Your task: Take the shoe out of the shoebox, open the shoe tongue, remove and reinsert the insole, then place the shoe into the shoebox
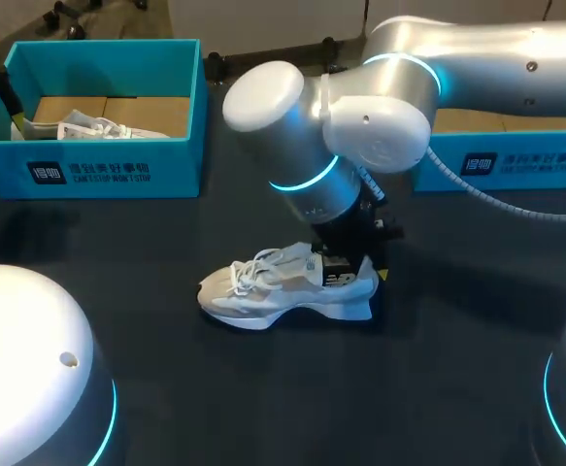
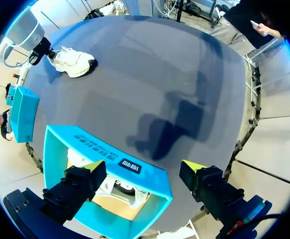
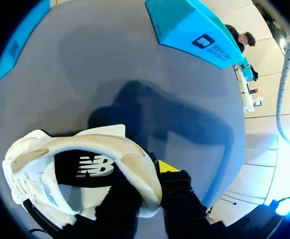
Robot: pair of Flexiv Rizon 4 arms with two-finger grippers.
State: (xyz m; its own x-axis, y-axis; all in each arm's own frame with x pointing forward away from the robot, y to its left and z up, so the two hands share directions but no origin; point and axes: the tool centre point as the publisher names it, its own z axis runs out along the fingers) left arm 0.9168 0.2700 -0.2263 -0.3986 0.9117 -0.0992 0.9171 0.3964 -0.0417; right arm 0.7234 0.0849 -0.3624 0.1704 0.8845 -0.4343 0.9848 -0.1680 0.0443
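nearest on the dark counter point(image 1: 263, 408), the white and cream lace-up sneaker point(image 1: 287, 286) stands on its sole, toe toward my left, well apart from both boxes, so i judge the first step, taking it out, as done. the right gripper point(image 1: 355, 257) is at the heel. it looks to be pinching the heel collar, with one yellow tip pressed on the outside and the other finger hidden inside the shoe. whether the tongue has been opened i cannot tell, since the laces look tied across it. the black printed insole point(image 3: 85, 169) lies flat inside the sneaker, so removing it, putting it back and returning the shoe are all left. that insole shows in the right wrist view, and also in the head view, at the heel by the gripper. farther back on my left sits the open teal cardboard shoebox point(image 1: 108, 170) with a second pale shoe point(image 1: 93, 126) lying in it. only the left wrist view shows the left gripper point(image 2: 142, 169) plainly. it hangs above that box's printed wall, fingers spread wide and holding nothing. farthest right, a second teal box point(image 1: 516, 165) is half hidden behind the right arm.
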